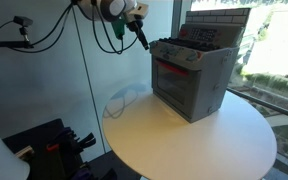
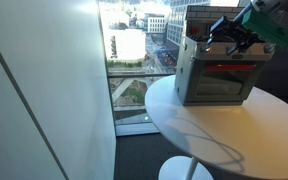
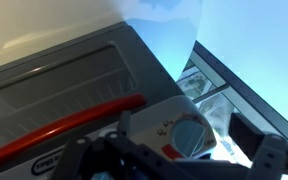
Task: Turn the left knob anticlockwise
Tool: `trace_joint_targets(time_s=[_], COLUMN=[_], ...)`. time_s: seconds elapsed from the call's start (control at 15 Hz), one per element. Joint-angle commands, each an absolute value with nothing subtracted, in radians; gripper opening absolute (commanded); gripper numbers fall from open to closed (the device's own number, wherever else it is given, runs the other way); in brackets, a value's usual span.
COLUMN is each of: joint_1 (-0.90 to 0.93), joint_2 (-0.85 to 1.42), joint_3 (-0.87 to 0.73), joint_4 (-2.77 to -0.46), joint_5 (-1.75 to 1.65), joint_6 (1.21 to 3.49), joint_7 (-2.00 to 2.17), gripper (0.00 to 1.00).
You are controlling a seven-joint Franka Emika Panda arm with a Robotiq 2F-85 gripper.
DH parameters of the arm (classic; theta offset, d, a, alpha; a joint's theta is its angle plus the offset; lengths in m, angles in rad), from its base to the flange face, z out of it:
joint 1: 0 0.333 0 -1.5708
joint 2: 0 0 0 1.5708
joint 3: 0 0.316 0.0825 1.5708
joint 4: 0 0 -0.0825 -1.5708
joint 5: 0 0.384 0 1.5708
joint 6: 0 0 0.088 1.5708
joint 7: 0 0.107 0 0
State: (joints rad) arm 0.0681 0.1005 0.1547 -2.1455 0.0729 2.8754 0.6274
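Hovering at upper centre of an exterior view, gripper (image 1: 139, 36): fingers spread wide, holding nothing, just beside the upper left front corner of the toy oven (image 1: 191, 80); contact cannot be told. Toy oven: upright on the round white table (image 1: 184, 145), right of centre of the frame. Wrist view, left to right: red handle (image 3: 64, 125) running diagonally across the lower left; left knob (image 3: 189, 135) at lower centre-right, on the pale control panel, ahead of the gap between the two fingers and apart from both. Knob orientation: face turned outward from the oven's front, spin axis judged to run straight out of the panel; its grip ridge runs diagonally across the face in the wrist view; its pointer mark is too blurred to read. Risks, as judged: closing off-centre would let the fingers slip off the small rounded knob; pushing in hard, or twisting with a loose grip, could slide or tip the light oven on the smooth table; turning clockwise would fail the task.
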Motion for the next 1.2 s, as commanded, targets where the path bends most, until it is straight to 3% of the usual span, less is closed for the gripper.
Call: trace_joint_targets(time_s=[0.0,1.13], joint_1=[0.067,0.066], joint_2=[0.108,0.162], joint_3=[0.159,0.157], joint_4=[-2.125,-2.051], joint_5=[0.086,0.084], joint_6=[2.886,2.895], joint_7=[0.620,0.627], gripper=[1.00,1.00])
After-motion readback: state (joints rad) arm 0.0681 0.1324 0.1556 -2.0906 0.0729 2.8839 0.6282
